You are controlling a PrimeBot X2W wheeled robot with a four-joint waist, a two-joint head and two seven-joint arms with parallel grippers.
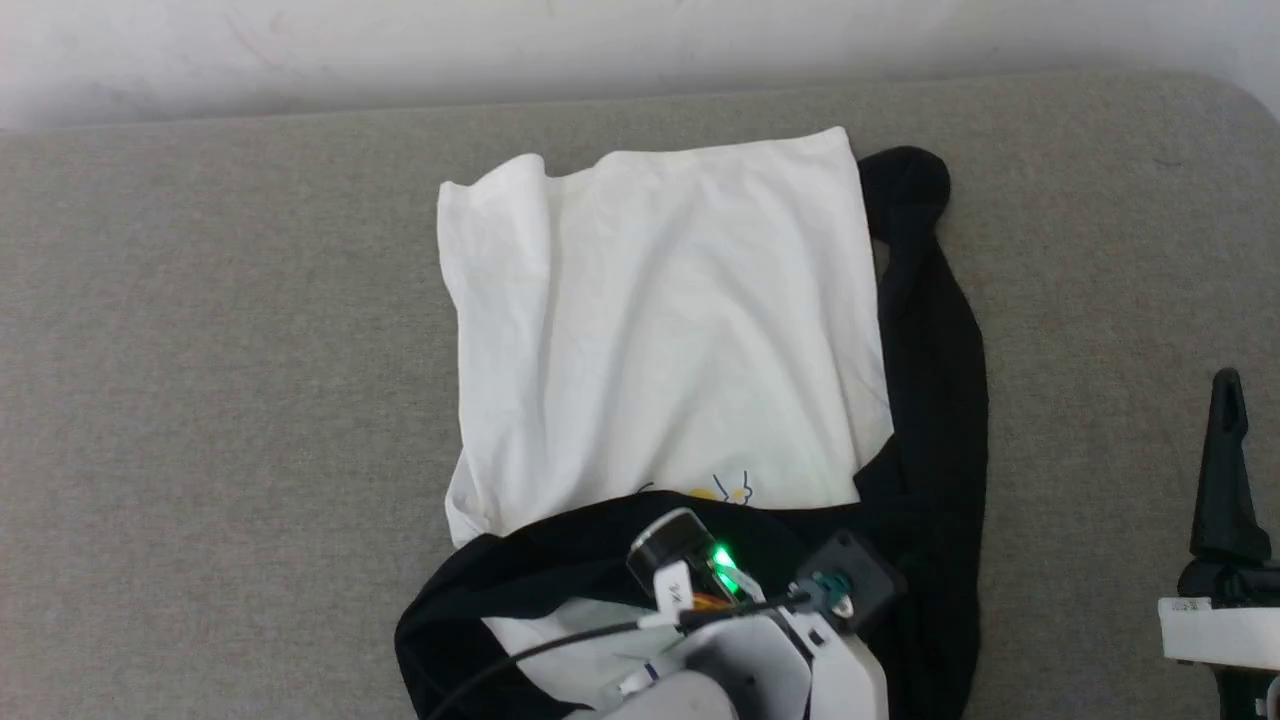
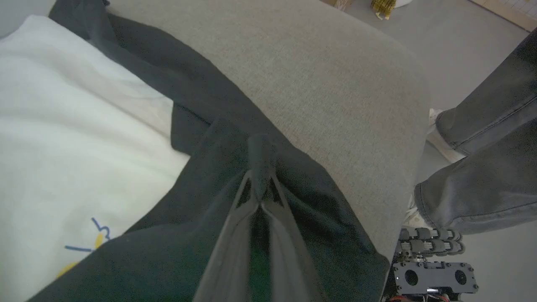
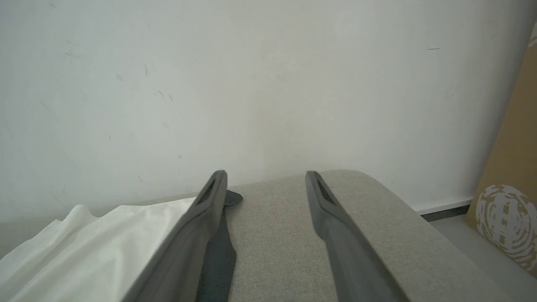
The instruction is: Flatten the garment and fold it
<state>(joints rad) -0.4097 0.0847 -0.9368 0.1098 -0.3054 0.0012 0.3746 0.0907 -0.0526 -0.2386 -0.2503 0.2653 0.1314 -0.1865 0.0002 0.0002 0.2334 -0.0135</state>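
- One risk: the left tool (image 2: 260, 167), clenched on the black edge of the shirt (image 1: 660, 320), may drag it into bunches.
- The right tool (image 3: 264, 180) hangs released, pinning nothing.

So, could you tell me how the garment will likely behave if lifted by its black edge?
Probably floppy: the garment lies wrinkled and doubled over on the grey cushion, so it should drape and hang. Likely light, since the left gripper bunches its black cloth in a thin pinch. It may drag rather than slide on that textured fabric.
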